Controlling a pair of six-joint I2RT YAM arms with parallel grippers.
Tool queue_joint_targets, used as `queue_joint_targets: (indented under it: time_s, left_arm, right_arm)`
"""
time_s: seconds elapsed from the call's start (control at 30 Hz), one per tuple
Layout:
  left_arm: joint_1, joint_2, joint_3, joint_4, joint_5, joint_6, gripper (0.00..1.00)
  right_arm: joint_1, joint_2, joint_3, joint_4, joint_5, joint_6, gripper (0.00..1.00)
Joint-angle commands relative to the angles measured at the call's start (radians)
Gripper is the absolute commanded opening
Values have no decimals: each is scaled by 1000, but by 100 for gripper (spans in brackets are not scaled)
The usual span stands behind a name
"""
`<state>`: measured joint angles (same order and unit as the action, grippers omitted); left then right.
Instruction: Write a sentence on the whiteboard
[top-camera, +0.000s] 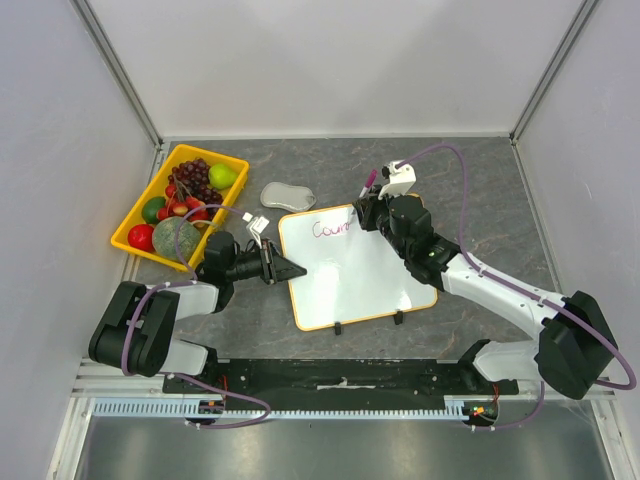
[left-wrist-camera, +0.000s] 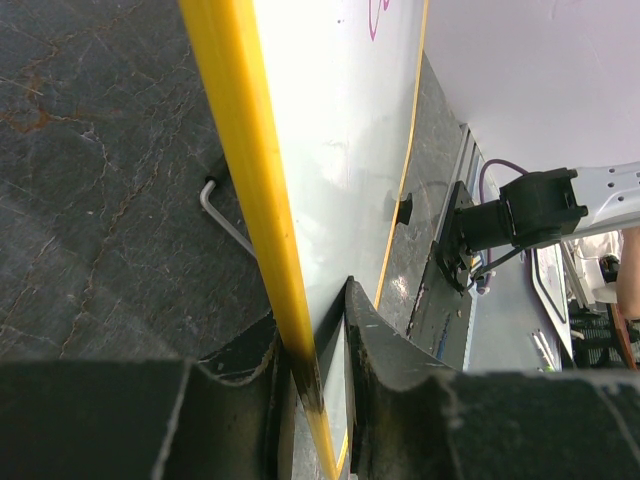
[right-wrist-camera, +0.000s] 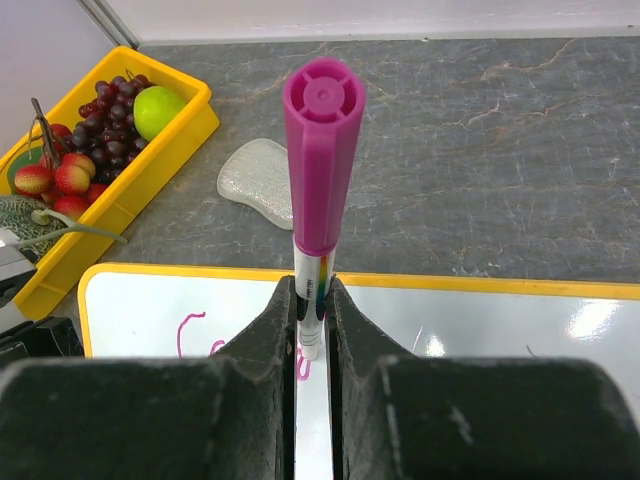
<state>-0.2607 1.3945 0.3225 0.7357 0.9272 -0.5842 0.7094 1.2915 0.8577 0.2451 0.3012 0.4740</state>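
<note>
The whiteboard (top-camera: 350, 275) lies at table centre. The left claw (top-camera: 296, 270) pinches its yellow rim at nine o'clock, evidently to steady it. The right claw (top-camera: 368, 213) pinches the pink marker (right-wrist-camera: 322, 120) upright at twelve o'clock, its tip at the unfinished sentence (top-camera: 332, 229).

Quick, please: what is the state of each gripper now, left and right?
Left gripper: closed on the yellow rim of the whiteboard.
Right gripper: closed on the marker, magenta cap pointing up.
</note>
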Motion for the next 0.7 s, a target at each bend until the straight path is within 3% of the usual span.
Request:
queue_joint_targets:
  time_s: [0.0, 0.67]
  left_arm:
    - [-12, 11, 4, -19, -18, 106, 2]
    - [-14, 12, 4, -19, -21, 107, 2]
  right_arm:
    - [-10, -6, 1, -17, 4, -21, 0]
    - [-10, -47, -37, -24, 9, -21, 0]
